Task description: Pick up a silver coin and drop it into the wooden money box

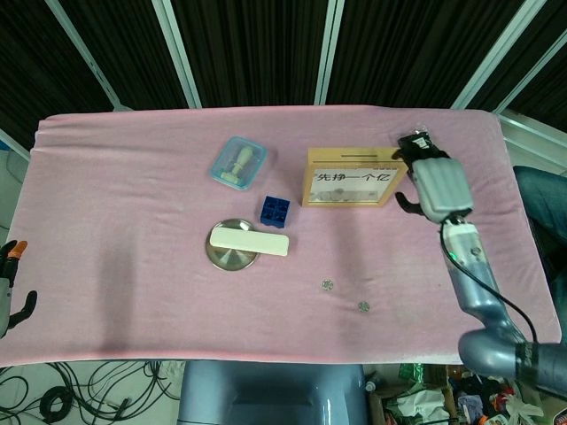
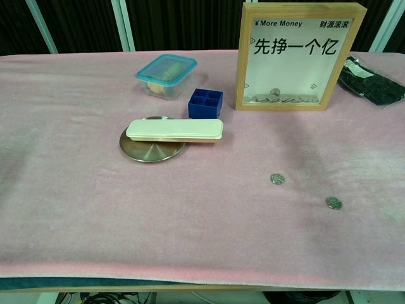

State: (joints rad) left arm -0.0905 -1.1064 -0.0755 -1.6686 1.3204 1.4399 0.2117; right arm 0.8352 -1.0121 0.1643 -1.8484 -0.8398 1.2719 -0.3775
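Two silver coins lie loose on the pink cloth, one (image 1: 328, 284) (image 2: 277, 179) near the middle and another (image 1: 363, 306) (image 2: 333, 202) to its right and closer to the front edge. The wooden money box (image 1: 350, 155) (image 2: 239, 57) stands upright at the back, and several coins (image 2: 281, 97) rest on its floor behind the clear pane. My right hand (image 1: 436, 186) hovers just off the box's right end, seen from the back, fingers loosely apart and nothing in them. At the table's front left edge my left hand (image 1: 9, 285) is spread and holds nothing. The chest view shows neither hand.
A blue-lidded clear container (image 1: 238, 162) (image 2: 166, 76) and a small blue divided tray (image 1: 274, 211) (image 2: 205, 103) sit left of the box. A cream case (image 1: 249, 241) (image 2: 174, 130) lies across a steel disc (image 1: 226, 257) (image 2: 147, 151). A black bag (image 2: 370, 79) lies at the back right.
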